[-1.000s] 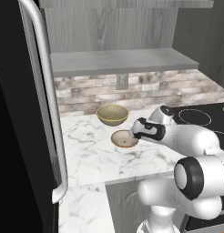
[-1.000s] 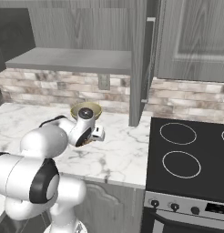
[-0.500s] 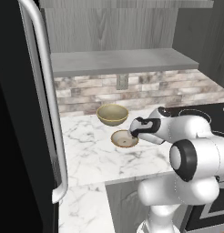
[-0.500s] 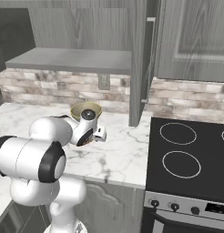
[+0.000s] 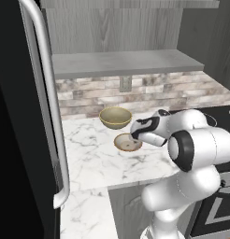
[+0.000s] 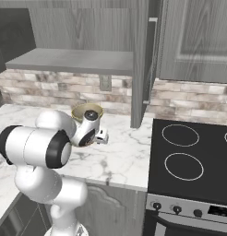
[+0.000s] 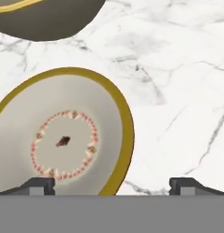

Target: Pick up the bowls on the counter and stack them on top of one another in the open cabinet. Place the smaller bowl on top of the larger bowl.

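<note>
As before, the tool (image 7: pixel 112 184) gapes over the smaller bowl (image 7: pixel 63 139).

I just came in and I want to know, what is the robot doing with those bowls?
The robot's gripper is open and hovering just above the smaller bowl on the counter, with the bowl's rim between its fingertips, not yet grabbed. The larger bowl sits right behind it, near the brick wall. The shelf of the open cabinet above has no bowls on it yet, so the stacking hasn't started.
</note>
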You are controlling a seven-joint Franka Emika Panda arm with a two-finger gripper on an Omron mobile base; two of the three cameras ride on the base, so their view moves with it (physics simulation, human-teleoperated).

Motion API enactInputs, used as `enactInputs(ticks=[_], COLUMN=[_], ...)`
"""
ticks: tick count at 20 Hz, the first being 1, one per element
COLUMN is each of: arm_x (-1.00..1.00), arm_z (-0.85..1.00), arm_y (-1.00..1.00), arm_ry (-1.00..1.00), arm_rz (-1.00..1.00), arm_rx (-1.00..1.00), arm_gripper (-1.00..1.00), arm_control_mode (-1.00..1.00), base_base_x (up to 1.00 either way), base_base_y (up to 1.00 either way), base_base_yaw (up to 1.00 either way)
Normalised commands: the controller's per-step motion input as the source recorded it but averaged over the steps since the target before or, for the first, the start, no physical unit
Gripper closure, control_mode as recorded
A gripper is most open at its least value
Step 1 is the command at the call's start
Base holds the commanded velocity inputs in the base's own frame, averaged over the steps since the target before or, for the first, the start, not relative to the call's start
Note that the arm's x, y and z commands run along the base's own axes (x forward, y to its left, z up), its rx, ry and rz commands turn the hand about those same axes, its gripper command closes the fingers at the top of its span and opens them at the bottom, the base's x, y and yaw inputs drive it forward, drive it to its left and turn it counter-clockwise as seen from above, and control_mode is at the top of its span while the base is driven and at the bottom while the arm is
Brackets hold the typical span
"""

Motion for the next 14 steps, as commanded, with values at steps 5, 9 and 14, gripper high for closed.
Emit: enactInputs(ticks=[5,9,14], arm_x=[0.26,0.2,0.16], arm_z=[-0.23,-0.31,-0.37], arm_y=[0.04,0.0,0.0], arm_ry=[0.04,0.01,0.01], arm_rz=[-0.01,-0.01,-0.01], arm_rx=[0.01,0.04,0.04], arm_gripper=[-1.0,-1.0,-1.0], arm_control_mode=[-1.0,-1.0,-1.0], base_base_x=[0.0,0.0,0.0], base_base_y=[0.0,0.0,0.0], base_base_yaw=[0.0,0.0,0.0])
